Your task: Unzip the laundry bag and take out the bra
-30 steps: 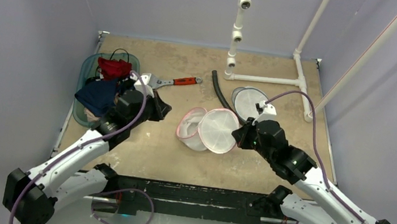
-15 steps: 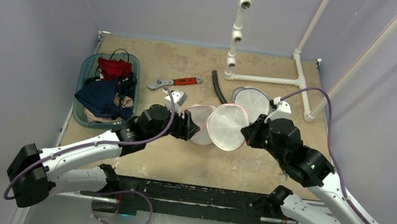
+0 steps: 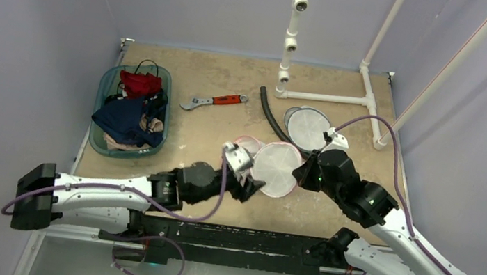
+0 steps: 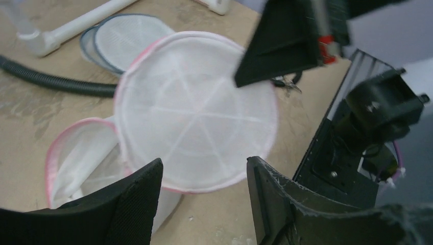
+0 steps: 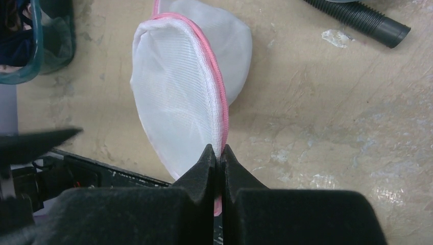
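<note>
Surface (image 3: 214,71): tan, scuffed board, walled on 3 sides in pale grey. White pipe frame (image 3: 367,75) at far right. Teal basket (image 3: 106,78) of clothes at left edge. Red-handled wrench (image 3: 215,100), black hose (image 3: 270,115) and grey-rimmed mesh disc (image 3: 306,126) toward the back. Pink-rimmed laundry bag (image 3: 275,169) near centre front, tilted up, rim pinched in clenched right tool (image 5: 218,158). Left tool (image 4: 204,168) released, fingers spread just beside the bag.

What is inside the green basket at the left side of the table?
The basket holds a heap of clothing: a red garment at the far end, a dark blue garment nearer, some beige cloth beside it. Whatever lies beneath them is covered.
</note>
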`<state>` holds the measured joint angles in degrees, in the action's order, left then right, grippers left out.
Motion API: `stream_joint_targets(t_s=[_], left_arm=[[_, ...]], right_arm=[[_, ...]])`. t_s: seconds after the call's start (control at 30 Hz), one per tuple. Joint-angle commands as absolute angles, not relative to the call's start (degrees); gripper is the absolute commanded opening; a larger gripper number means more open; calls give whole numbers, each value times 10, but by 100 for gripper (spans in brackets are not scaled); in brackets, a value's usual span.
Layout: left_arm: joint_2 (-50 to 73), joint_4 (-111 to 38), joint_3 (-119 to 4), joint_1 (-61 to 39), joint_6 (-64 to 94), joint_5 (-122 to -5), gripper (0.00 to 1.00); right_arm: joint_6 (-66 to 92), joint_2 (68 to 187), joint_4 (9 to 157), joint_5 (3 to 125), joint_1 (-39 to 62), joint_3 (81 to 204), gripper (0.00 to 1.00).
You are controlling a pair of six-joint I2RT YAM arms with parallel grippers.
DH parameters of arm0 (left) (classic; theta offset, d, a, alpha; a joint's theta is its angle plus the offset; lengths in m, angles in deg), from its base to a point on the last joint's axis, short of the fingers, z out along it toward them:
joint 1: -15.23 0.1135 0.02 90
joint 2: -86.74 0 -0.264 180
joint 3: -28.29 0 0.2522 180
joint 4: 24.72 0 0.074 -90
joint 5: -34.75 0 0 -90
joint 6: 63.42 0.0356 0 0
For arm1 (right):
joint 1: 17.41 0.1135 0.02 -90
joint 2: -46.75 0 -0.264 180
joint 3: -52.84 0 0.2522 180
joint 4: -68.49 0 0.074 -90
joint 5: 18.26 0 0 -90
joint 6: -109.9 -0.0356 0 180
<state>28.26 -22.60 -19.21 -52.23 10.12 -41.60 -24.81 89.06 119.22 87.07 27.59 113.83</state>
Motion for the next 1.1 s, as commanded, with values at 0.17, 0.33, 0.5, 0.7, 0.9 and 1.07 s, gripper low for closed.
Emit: stream_joint_targets(t_s=[0.17,0.33,0.5,0.7,0.9,1.07], left_arm=[[157,-123,-258,-745,387,-165,62],[68,-53,-278,-767,469,-64,61],[0,22,-281,-767,520,-25,60],[-67,93,-294,-766,575,6,60],[-94,111,-318,-763,582,13,29],[-56,87,-300,-754,515,-10,0]], right_arm=[[-277,891,1170,865,276,1139,0],[-281,885,1171,861,276,1140,0],[-285,882,1170,853,275,1144,0],[-288,878,1165,840,276,1142,0],[-288,873,1165,835,276,1140,0],[-273,856,1163,839,275,1147,51]])
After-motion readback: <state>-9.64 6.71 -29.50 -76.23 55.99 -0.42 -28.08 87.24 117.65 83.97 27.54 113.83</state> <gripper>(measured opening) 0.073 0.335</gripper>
